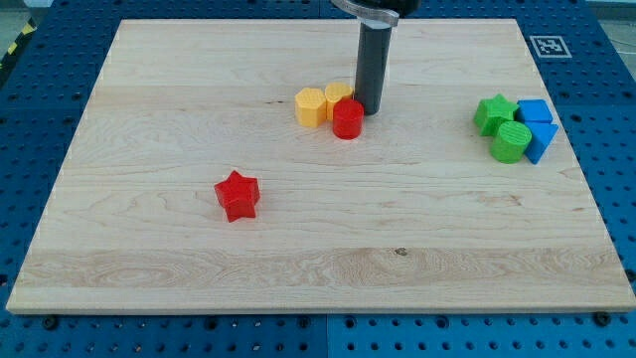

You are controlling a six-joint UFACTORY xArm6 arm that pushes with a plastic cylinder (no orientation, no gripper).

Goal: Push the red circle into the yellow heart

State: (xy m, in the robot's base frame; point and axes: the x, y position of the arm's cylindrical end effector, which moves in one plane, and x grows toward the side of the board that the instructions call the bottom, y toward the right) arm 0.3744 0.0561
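Observation:
The red circle [348,119] sits near the board's upper middle. It touches a yellow block [339,96] just above and left of it, whose shape I take for the heart. A yellow hexagon [311,106] sits against that block's left side. My tip [370,108] stands right beside the red circle, at its upper right, touching or nearly touching it. The dark rod rises straight up to the view's top.
A red star [238,195] lies left of centre, lower down. At the view's right a cluster holds a green star [493,113], a green cylinder [510,144], a blue cube [536,111] and a blue triangle [542,142]. The wooden board [318,268] has blue perforated table around it.

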